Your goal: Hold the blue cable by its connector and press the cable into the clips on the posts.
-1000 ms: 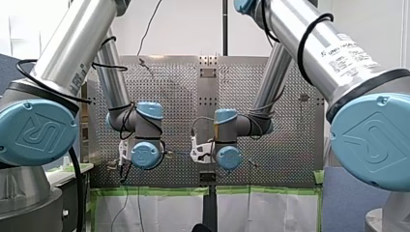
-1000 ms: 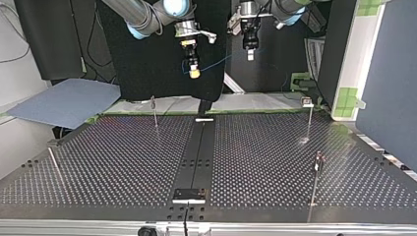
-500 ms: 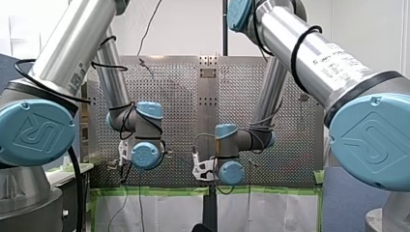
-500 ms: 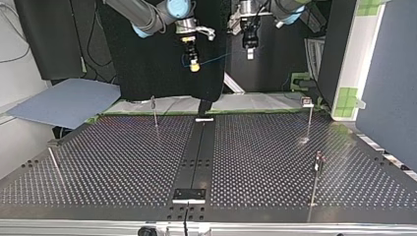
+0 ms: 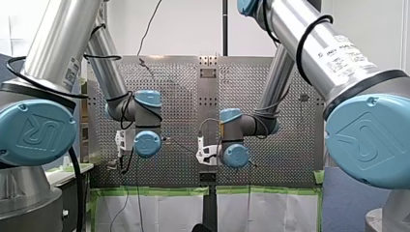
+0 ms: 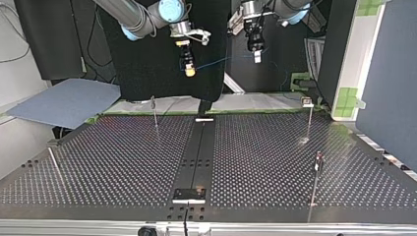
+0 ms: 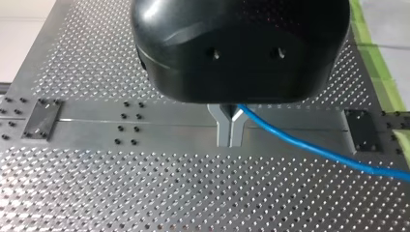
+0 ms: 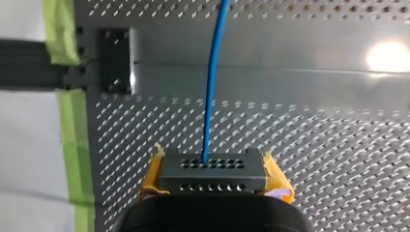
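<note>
The blue cable (image 8: pixel 211 92) runs out of a dark connector block (image 8: pixel 212 180) with rows of holes, and the yellow pads of my right gripper (image 8: pixel 213 175) are shut on that block. Further along, the metal fingers (image 7: pixel 223 131) of my left gripper (image 7: pixel 229 141) are shut on the cable (image 7: pixel 309 147), which trails off to one side. In the top view both grippers, right (image 6: pixel 189 71) and left (image 6: pixel 256 55), hang high above the table's far edge. The cable (image 6: pixel 221 60) spans between them. Thin posts (image 6: pixel 154 110) (image 6: pixel 310 117) (image 6: pixel 316 178) with clips stand on the table, far below the cable.
The perforated table (image 6: pixel 123 162) has a dark centre strip (image 6: pixel 199 147) with a small plate (image 6: pixel 189 194) near its front end. A post with a clip stands at the top view's left. A blue sheet (image 6: pixel 69 101) lies beyond the table's left corner.
My right gripper dipped and rose again, ending slightly further to the top view's left. My left gripper shifted a little to the top view's right. Both grips held.
</note>
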Available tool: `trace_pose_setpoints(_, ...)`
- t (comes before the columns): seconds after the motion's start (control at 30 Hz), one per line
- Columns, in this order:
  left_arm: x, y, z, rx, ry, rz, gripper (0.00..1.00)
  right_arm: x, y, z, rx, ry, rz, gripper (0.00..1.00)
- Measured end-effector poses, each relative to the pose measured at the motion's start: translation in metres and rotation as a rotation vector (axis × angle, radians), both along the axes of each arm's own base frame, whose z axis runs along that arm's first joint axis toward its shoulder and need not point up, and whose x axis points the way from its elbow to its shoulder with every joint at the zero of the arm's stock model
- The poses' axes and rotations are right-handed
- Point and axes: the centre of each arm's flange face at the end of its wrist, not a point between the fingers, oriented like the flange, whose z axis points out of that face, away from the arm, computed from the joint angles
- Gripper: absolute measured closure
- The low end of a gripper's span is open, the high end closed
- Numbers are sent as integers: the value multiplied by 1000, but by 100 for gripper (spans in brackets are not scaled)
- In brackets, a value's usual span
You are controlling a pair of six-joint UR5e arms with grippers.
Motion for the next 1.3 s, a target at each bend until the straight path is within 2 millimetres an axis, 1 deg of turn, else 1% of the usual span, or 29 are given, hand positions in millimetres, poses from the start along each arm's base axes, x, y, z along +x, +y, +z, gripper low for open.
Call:
trace_pose_setpoints(0.17,5,1,13,-17,-10,10,100,12,-7,27,-15,-40,34,100)
trace_pose_setpoints(0.37,16,-1,37,-72,-41,16,100,22,-15,62,-44,-81,51,100)
trace_pose_setpoints(0.7,37,-7,87,-146,-107,28,100,38,-28,131,-111,-148,72,100)
trace_pose_setpoints(0.8,42,-9,103,-162,-127,31,100,40,-31,153,-129,-162,73,100)
trace_pose_setpoints(0.9,43,-8,116,-171,-136,34,100,40,-33,175,-143,-174,72,100)
trace_pose_setpoints(1.0,42,-6,124,-175,-137,36,100,39,-34,193,-155,-188,69,100)
trace_pose_setpoints(1.13,47,-2,139,-193,-151,52,100,36,-35,216,-177,-211,67,100)
trace_pose_setpoints(1.3,50,4,150,-199,-156,68,100,33,-36,245,-206,-237,69,100)
